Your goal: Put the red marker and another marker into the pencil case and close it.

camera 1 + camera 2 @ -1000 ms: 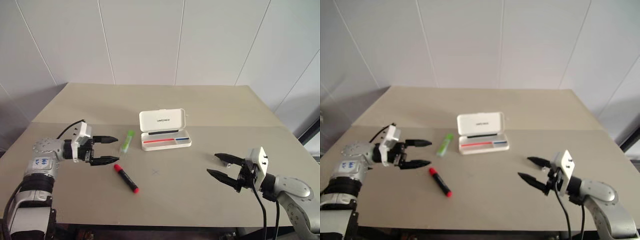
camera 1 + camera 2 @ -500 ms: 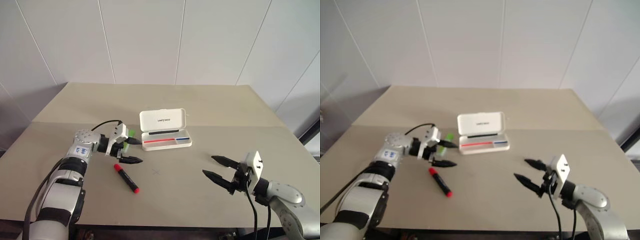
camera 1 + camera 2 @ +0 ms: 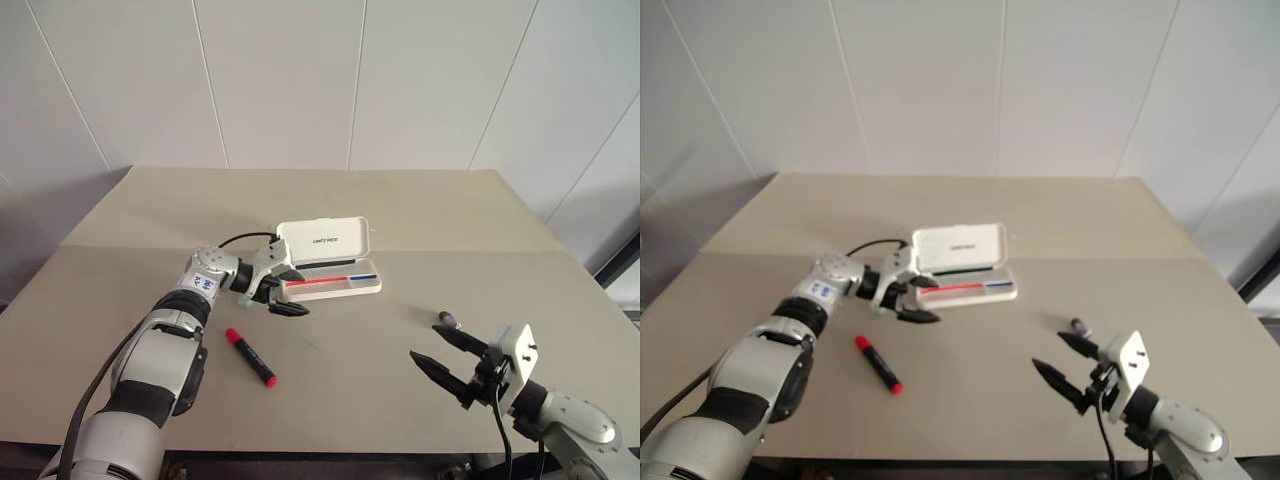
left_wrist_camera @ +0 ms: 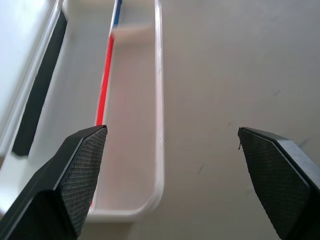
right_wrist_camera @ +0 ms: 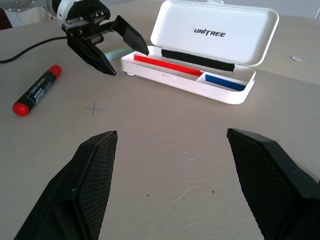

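Observation:
The white pencil case [image 3: 325, 241] lies open at mid-table, lid up, with red and blue strips in its tray [image 4: 131, 150]. My left gripper [image 3: 288, 292] is open at the case's left end, one finger over the tray's corner and the other over the table in front of it. It holds nothing. The green marker [image 5: 113, 51] is almost hidden behind that gripper. The red marker [image 3: 250, 357] lies on the table nearer to me, left of centre. My right gripper [image 3: 447, 354] hovers open and empty at the front right, far from the case.
A small dark object [image 3: 447, 320] lies on the table just beyond my right gripper. A black cable [image 3: 240, 240] runs from my left wrist. The tabletop [image 3: 330, 390] is bare between the red marker and my right gripper.
My left gripper has swung right from beside the green marker to the case's left end, now covering that marker. My right gripper has dropped a little toward me. Markers and case have not moved.

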Robot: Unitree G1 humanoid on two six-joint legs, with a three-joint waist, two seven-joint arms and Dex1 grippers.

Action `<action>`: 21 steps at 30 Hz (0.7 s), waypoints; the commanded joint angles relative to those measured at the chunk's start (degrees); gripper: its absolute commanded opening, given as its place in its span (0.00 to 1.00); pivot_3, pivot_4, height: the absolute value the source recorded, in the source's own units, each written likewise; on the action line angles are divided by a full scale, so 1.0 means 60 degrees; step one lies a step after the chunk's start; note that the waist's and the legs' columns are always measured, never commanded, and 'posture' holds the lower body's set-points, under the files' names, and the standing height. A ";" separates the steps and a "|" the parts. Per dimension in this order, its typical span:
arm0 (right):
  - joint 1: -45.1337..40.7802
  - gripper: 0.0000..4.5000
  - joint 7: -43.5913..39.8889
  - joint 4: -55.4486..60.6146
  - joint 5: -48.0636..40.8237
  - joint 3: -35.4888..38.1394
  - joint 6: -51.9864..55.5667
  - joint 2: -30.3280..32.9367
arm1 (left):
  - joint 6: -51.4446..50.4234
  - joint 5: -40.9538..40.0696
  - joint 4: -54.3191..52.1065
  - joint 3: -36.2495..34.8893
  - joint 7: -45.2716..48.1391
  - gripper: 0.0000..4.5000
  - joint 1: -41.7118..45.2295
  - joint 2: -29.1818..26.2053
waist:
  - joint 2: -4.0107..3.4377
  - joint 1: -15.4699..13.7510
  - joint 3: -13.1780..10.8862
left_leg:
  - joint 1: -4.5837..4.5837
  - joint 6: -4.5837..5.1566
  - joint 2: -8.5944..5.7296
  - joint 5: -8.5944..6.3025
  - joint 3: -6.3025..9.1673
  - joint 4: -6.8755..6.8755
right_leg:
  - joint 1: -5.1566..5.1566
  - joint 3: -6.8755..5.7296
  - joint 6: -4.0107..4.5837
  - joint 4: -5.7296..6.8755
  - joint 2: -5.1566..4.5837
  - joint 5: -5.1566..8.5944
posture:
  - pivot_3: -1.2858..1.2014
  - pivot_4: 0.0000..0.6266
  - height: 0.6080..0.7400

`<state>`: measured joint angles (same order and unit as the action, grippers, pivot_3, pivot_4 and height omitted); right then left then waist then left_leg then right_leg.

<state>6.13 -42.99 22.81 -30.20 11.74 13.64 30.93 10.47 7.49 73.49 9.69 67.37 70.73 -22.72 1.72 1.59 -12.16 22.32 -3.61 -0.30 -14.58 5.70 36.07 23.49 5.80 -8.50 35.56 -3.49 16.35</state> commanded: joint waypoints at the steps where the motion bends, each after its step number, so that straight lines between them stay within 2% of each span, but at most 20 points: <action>1: 0.0089 1.00 0.0144 0.0498 -0.0061 0.0248 -0.0206 -0.0045 | -0.0070 0.0274 0.0151 0.0032 -0.0282 0.99 0.0353 0.0135 | 0.0000 -0.0002 0.0000 | 0.0000 0.0000 0.0000 0.0000 0.0000 0.0000 | 0.0000 0.0000 0.0000 -0.0001 0.0000 0.0000 | 0.52 0.24 1.00; 9: 0.0038 1.00 0.0173 0.0501 -0.0114 0.0273 -0.0134 0.0051 | -0.0706 0.0539 0.0363 0.0019 -0.0697 0.99 0.0395 0.0445 | 0.0002 -0.0018 0.0001 | -0.0017 0.0001 -0.0002 0.0001 0.0002 0.0011 | -0.0025 0.0000 -0.0004 0.0000 0.0000 -0.0003 | 0.52 0.24 1.00; 10: 0.0029 1.00 0.0152 0.0487 -0.0131 0.0303 -0.0128 0.0080 | -0.0746 0.0554 0.0364 0.0023 -0.0718 0.95 0.0397 0.0475 | 0.0002 -0.0015 0.0001 | -0.0020 0.0003 -0.0002 0.0003 0.0002 0.0015 | -0.0030 -0.0001 -0.0004 0.0000 0.0001 -0.0003 | 0.52 0.24 1.00; 14: -0.0027 1.00 -0.0012 0.0417 -0.0206 0.0418 -0.0121 0.0245 | -0.0774 0.0731 0.0362 0.0093 -0.0926 0.71 0.0388 0.0530 | 0.0010 0.0007 -0.0004 | -0.0017 0.0011 -0.0001 0.0011 0.0001 0.0019 | -0.0030 0.0000 -0.0004 -0.0006 0.0002 -0.0003 | 0.52 0.24 1.00; 21: -0.0178 1.00 -0.0479 0.0267 -0.0457 0.0639 -0.0035 0.0622 | -0.0454 0.0796 0.0284 0.0043 -0.0912 0.17 0.0408 0.0497 | 0.0009 -0.0005 -0.0004 | -0.0016 0.0007 -0.0002 0.0007 0.0004 -0.0004 | -0.0022 0.0001 -0.0005 -0.0003 0.0001 -0.0003 | 0.52 0.24 1.00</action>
<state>5.28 -44.85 23.49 -31.62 14.01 13.73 33.68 7.02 11.66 75.73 10.05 61.65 72.06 -19.34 1.78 1.56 -12.18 22.23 -3.57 -0.31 -14.55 5.73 36.04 23.36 5.80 -8.54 35.54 -3.49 16.34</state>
